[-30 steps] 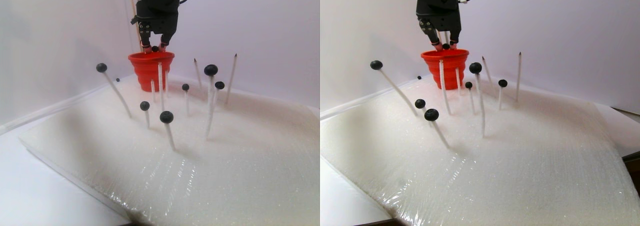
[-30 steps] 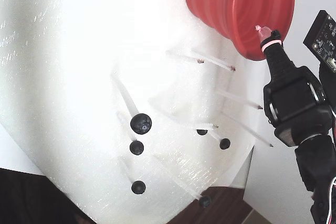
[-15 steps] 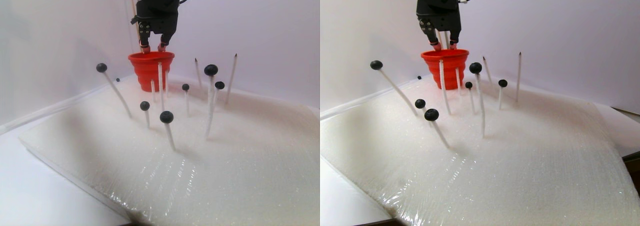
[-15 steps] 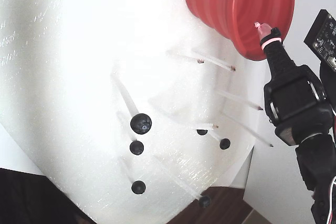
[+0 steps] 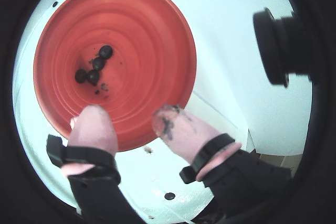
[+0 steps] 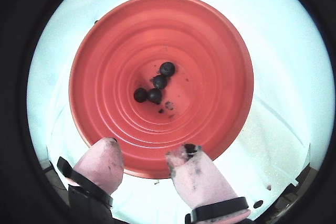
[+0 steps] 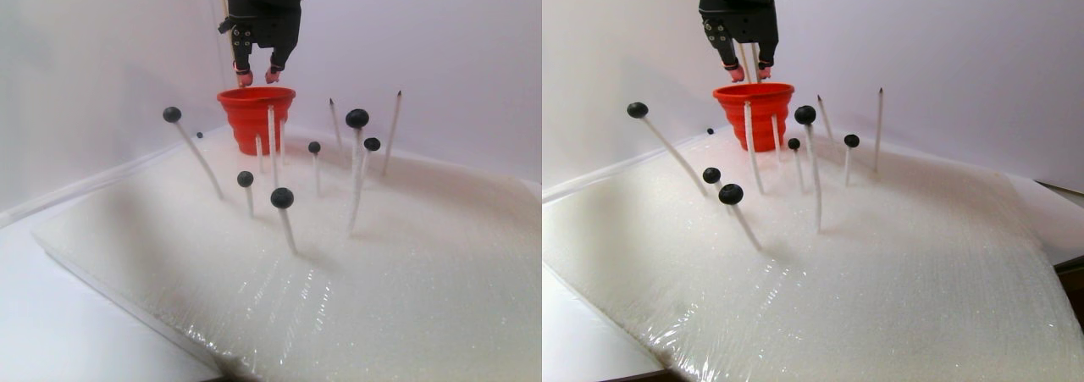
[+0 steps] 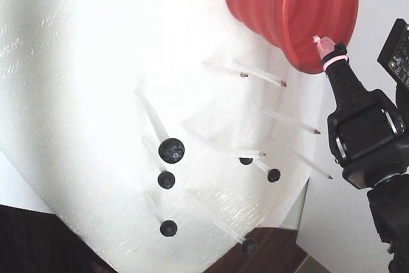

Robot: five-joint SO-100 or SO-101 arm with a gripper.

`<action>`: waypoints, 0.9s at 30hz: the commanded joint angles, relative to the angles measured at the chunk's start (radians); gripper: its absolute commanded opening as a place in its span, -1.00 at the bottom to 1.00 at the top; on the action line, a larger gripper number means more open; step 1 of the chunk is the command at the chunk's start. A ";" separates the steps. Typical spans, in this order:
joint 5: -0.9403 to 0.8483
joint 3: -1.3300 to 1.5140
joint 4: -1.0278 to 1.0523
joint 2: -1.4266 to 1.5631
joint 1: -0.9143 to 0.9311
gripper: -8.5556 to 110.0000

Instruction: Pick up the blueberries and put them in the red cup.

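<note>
1. Red-orange and ribbed, the red cup [image 6: 210, 40] is the landmark; both wrist views look straight down into it, where four blueberries [image 6: 155, 88] lie clustered on its floor amid dark specks.
2. Only the wrist views show the cup's floor; the stereo pair view shows just its outer wall, and the fixed view also part of its inside.
3. Pink-tipped, the end effector [image 6: 143, 158] hovers over the cup's near rim, fingers parted with nothing between them; one fingertip [image 6: 191, 162] is smeared dark.
4. The stereo pair view shows the end effector [image 7: 257, 76] just above the rim, not touching it.
5. More blueberries [image 7: 282, 197] sit atop thin white sticks [image 7: 289, 228] stuck in a white foam sheet [image 7: 406, 289] in front of the cup.
6. The fixed view shows several such berries [image 8: 171, 150] well apart from the cup [image 8: 268, 4].
</note>
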 commanded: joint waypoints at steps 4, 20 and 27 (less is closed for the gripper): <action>-0.020 0.012 0.015 0.161 -0.020 -0.58; -0.048 0.066 0.115 0.249 -0.028 -0.59; -0.052 0.083 0.183 0.299 -0.038 -0.60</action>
